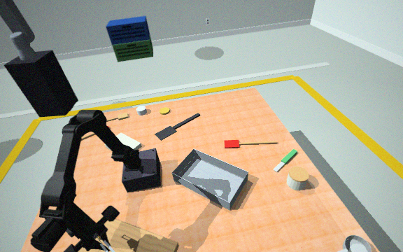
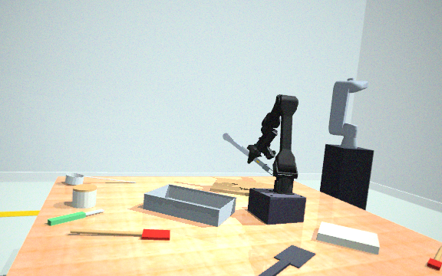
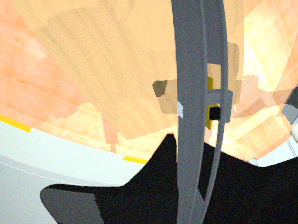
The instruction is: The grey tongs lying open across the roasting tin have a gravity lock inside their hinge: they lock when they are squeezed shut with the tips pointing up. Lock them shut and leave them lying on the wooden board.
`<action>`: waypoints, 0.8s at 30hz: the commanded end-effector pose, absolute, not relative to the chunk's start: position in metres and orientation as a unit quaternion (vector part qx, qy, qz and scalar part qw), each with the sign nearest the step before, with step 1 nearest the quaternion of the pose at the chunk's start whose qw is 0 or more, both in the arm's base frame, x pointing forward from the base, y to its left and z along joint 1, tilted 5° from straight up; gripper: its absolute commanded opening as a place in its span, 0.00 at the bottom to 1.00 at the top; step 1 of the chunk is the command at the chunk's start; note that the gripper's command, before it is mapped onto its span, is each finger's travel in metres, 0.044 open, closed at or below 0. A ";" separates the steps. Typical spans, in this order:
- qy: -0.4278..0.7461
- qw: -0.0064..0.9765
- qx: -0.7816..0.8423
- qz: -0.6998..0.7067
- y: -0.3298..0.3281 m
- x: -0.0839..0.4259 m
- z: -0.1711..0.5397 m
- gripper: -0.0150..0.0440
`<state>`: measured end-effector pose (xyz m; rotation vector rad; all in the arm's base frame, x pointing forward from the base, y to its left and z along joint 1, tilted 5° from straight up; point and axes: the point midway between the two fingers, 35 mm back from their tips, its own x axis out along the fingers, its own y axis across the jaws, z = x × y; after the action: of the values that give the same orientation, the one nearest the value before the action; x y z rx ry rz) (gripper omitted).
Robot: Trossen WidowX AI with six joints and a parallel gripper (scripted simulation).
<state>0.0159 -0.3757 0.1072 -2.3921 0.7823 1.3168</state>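
The grey tongs (image 1: 107, 244) (image 2: 238, 145) (image 3: 190, 100) are in the air, off the roasting tin (image 1: 187, 184) (image 2: 183, 208). My gripper (image 1: 94, 234) (image 2: 257, 156) (image 3: 176, 139) is shut on them, with a black finger on each side. In the exterior view the tongs slope, their rounded end up at the left and their thin end down at the right. Their arms lie close together in the wrist view, with a yellow part beside the near arm. The lock's state is not visible. The wooden board (image 1: 117, 229) (image 2: 229, 185) (image 3: 75, 30) lies below them, carrying shadows.
A dark spatula (image 1: 166, 132) (image 2: 294, 256), a red-headed tool (image 1: 231, 143) (image 2: 156, 234), a green-handled tool (image 1: 289, 156) (image 2: 67, 218) and a lidded jar (image 1: 297, 180) (image 2: 84, 197) lie around the tin. A white block (image 1: 129, 141) (image 2: 347, 236) is behind my base.
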 end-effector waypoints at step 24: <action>0.247 0.173 -0.677 0.671 -0.364 0.020 0.136 0.00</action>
<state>0.0201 -0.3629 0.1332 -1.9318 0.6905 1.8929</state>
